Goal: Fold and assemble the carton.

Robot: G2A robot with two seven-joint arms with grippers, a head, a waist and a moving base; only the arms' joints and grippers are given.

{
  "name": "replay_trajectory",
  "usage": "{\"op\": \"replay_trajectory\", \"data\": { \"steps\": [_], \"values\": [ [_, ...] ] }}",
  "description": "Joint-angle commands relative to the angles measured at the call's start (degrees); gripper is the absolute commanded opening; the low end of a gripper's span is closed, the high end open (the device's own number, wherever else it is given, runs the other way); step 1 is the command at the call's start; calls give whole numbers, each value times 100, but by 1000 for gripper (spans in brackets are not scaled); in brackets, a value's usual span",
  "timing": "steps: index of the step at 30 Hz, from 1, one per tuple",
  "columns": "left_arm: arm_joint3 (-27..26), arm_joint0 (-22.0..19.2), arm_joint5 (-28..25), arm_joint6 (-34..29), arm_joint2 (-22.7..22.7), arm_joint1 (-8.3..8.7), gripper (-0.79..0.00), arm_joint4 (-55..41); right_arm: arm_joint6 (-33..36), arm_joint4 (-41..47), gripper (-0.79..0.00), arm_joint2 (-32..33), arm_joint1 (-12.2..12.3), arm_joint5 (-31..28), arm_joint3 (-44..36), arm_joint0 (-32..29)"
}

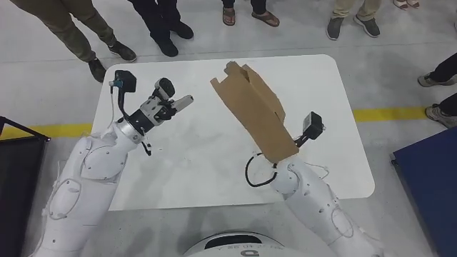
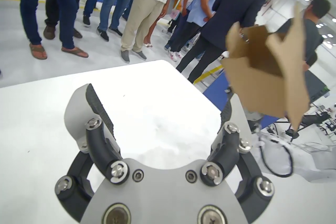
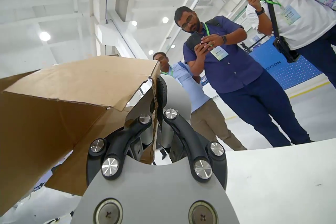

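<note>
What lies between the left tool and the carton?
Nothing but bare table, as the top view shows; the open left tool and the carton are apart.

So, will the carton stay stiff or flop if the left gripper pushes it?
Probably fairly stiff: the carton holds its shape though the right gripper pinches only one edge. Likely light, since that pinch carries it. Its loose flaps may swing.

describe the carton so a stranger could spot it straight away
Start at the white table. Above its right half, the right pincer grips an edge of the carton, held up off the surface. It is the only brown cardboard thing there, a half-opened sleeve with loose flaps; the left pincer is open and empty.
</note>
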Motion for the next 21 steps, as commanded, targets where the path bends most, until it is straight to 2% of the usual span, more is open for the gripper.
{"op": "replay_trajectory", "data": {
  "steps": [1, 4, 8, 12, 17, 21],
  "values": [
    [-231, 55, -125, -71, -112, 14, 0, -137, 5, -340, -785, -32, -14, 187, 119, 26],
    [-491, 79, -91, -262, -248, 34, 0, -190, -47, -575, -785, -45, -29, 265, 225, 22],
    [-667, -84, 340, -597, -209, 44, 0, 347, -158, -752, -785, 8, -26, 239, 164, -55],
    [-692, -443, 680, -851, 243, 7, 0, 881, -185, -901, -785, 68, -14, 200, -10, -154],
    [-493, -894, 838, -1053, 840, -64, 0, 1143, -144, -1101, -785, 121, -2, 226, -191, -263],
    [-394, -1126, 950, -1155, 1131, -107, 0, 1320, -187, -1124, -785, 194, 7, 189, -261, -344]
  ]
}}
